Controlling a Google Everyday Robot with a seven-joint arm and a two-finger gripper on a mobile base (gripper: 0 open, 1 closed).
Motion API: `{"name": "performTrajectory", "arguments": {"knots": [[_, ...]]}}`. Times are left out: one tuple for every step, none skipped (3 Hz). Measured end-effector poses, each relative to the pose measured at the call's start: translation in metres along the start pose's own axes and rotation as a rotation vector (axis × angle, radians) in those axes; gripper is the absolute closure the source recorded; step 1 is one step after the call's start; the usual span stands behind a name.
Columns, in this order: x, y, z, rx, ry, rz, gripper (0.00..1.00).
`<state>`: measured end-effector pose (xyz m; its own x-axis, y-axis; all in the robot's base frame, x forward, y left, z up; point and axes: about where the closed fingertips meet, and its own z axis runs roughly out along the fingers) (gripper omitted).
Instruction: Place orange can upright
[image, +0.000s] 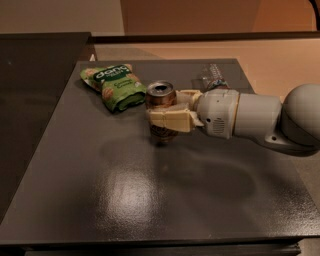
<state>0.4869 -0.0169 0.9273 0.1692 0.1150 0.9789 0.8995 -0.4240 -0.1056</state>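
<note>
The orange can (160, 96) stands upright near the back middle of the dark table (125, 190), silver top with pull tab facing up. My gripper (167, 112) reaches in from the right and is shut on the can, one cream finger (169, 120) across its front and the other behind it. The can's base is at or just above the table surface; I cannot tell which. The white arm (250, 120) stretches off to the right.
A green snack bag (114, 86) lies just left of the can, close to it. A clear plastic water bottle (212, 80) lies behind the gripper at the back right. The table's left edge borders a darker surface (30, 100).
</note>
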Motion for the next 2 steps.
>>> {"name": "performTrajectory", "arguments": {"knots": [[-0.0095, 0.0033, -0.0082, -0.019, 0.036, 0.017, 1.00], [-0.0154, 0.0033, -0.0115, -0.015, 0.077, 0.015, 0.82]]}}
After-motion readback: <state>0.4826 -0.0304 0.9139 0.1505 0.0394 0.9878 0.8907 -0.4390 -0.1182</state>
